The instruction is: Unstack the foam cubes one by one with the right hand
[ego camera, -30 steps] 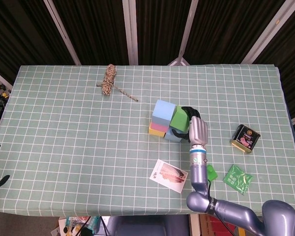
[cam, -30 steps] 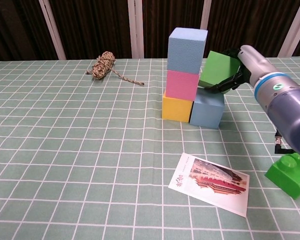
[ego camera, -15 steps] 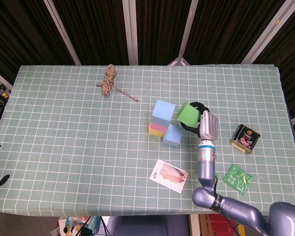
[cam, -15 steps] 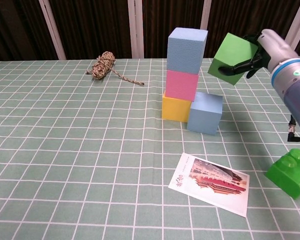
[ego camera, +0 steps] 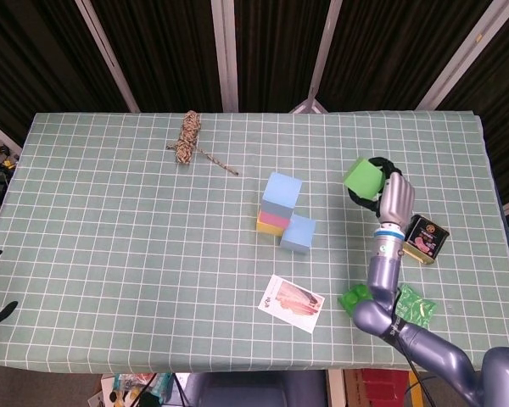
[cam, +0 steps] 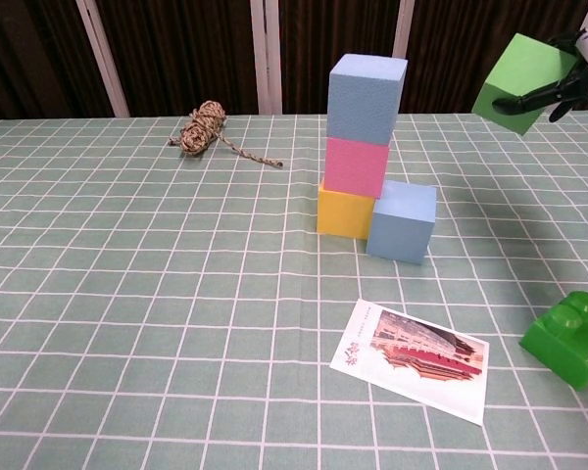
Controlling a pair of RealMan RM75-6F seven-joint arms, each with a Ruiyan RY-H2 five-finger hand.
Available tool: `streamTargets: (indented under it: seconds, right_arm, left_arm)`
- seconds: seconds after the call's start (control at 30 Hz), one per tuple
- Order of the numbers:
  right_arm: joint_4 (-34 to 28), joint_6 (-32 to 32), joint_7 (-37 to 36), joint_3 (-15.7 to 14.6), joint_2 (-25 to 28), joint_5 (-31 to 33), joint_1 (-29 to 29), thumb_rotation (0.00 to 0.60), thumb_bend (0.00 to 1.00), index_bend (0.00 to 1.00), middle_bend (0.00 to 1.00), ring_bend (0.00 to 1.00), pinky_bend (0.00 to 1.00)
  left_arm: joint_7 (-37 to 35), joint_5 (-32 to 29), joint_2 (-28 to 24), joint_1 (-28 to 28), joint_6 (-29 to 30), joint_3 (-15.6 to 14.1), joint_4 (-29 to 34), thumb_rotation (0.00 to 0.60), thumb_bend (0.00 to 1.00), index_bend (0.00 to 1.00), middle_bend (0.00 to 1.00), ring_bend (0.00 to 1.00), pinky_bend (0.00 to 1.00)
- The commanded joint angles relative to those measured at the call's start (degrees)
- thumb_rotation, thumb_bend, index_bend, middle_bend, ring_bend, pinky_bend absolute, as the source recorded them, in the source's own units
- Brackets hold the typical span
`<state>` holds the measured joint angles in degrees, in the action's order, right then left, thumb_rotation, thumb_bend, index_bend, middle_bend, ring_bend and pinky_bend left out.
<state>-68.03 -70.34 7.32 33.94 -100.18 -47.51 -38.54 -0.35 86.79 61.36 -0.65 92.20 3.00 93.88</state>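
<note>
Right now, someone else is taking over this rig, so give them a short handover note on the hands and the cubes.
Right hand holds the green cube in the air, right of the stack. Left hand is open at the left edge of the table.
Three cubes stay stacked: blue top cube on the pink cube on the yellow cube. A second blue cube sits on the table against the yellow one.
Done: green cube lifted off.
Left: set it down, then take off the blue top cube and the pink.
</note>
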Motion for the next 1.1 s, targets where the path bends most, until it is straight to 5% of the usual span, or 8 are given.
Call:
streamTargets:
  seconds: [0.03, 0.17, 0.27, 0.73, 0.93, 1.1]
  right_arm:
    - [8.15, 4.90, -3.18, -0.13, -0.93, -0.17, -2.07, 0.600, 0.26, 0.36, 0.53, 0.75, 0.52]
    - [14.09, 10.60, -7.97, -0.36, -2.18, -0.16, -3.27, 0.600, 0.25, 0.22, 0.30, 0.39, 0.17]
    - [16.25, 15.45, -10.10, -1.48, -1.63, -0.43, -3.34, 0.600, 0.26, 0.13, 0.21, 0.23, 0.03]
    - [22.93, 23.08, -5.97, -4.62, -0.78, 1.19, -4.23, 0.600, 0.26, 0.07, 0.02, 0.02, 0.00]
    - [17.91, 21.76, -5.72, -5.41, 3.05, 0.27, -1.94, 0.600, 0.24, 0.06, 0.00, 0.00, 0.00]
    - [6.94, 19.62, -7.33, -5.90, 9.20, -1.36, 1.96, 0.600, 0.22, 0.05, 0.00, 0.00, 0.00]
  left_arm:
    - [-0.04, -0.04, -0.01, -0.10, 0.20, 0.06, 0.02, 0.600, 0.17, 0.22, 0.00, 0.00, 0.00]
    - [0.04, -0.42, -0.04, -0.14, 0.20, 0.22, 0.08, 0.600, 0.17, 0.22, 0.00, 0.00, 0.00]
    - [0.24, -0.96, 0.10, 0.07, -0.16, 0.49, 0.16, 0.600, 0.17, 0.22, 0.00, 0.00, 0.00]
    - [1.07, -1.40, 0.30, 0.70, -1.35, 0.53, 0.53, 0.600, 0.17, 0.22, 0.00, 0.00, 0.00]
    - [0.74, -1.24, 0.11, 0.79, -1.54, 0.43, 0.55, 0.600, 0.17, 0.22, 0.00, 0.00, 0.00]
    - [0.32, -0.97, -0.04, 0.53, -1.04, 0.32, 0.62, 0.600, 0.17, 0.22, 0.00, 0.00, 0.00]
